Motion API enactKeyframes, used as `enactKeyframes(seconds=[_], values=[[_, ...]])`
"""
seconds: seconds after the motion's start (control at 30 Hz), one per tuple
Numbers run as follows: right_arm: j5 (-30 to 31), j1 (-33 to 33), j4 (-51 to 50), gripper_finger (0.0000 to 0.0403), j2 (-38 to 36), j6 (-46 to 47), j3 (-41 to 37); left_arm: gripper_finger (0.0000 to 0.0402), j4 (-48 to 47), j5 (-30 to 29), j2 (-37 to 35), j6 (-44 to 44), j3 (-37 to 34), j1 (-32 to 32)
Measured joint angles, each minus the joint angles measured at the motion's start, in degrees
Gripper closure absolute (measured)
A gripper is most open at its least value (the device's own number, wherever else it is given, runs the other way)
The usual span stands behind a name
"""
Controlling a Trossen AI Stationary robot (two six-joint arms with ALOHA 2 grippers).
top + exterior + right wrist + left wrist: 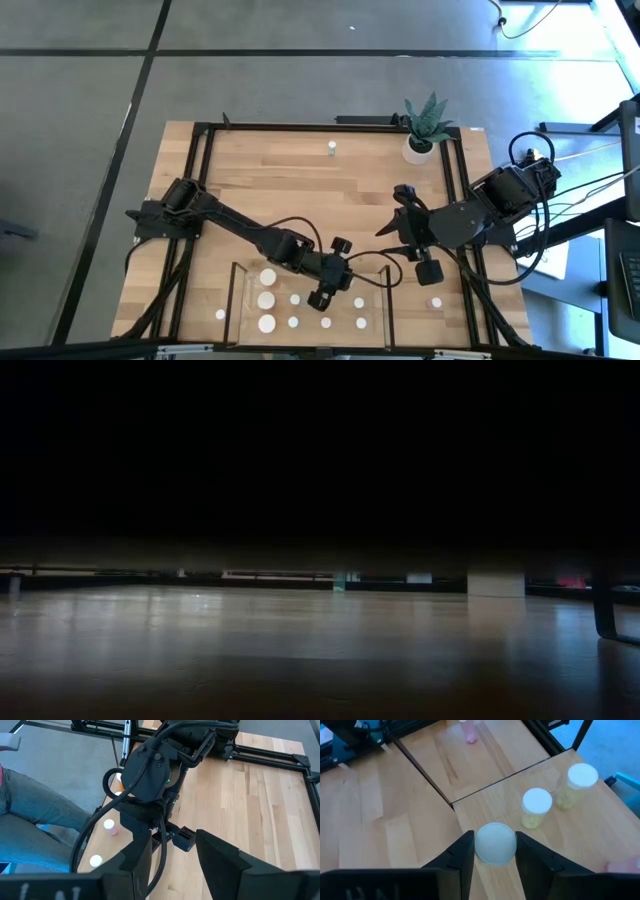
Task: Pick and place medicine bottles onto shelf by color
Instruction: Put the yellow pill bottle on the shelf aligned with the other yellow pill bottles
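Note:
The shelf (245,300), a light-wood board with dark bars, lies at the table's near edge. Several white-capped medicine bottles stand on it, among them wide ones (266,300) at its left and two with yellow-green bodies (536,807) (577,782). My left gripper (322,298) is over the shelf's middle, shut on a white-capped bottle (495,843). My right gripper (428,272) hangs open above the table, right of the shelf, with nothing between its fingers (135,865). My left gripper pinches the bottle's white cap (481,845) between its two fingers, one on each side. The fingers slant down from the table's far left. The cap hides the body, so I cannot tell whether the base is on the shelf.
Loose bottles stand on the table left (220,314) and right (436,302) of the shelf, and one near the far edge (331,148). A white pot with a spiky plant (420,145) is at the far right. A person's leg (30,810) shows beside the table.

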Motion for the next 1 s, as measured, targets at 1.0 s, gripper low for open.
enactKeyframes(seconds=[1.0], values=[[0.02,0.01,0.01,0.0247,0.00,-0.02,0.02,0.0285,3.67,4.53,2.30,4.81,0.07,1.81]])
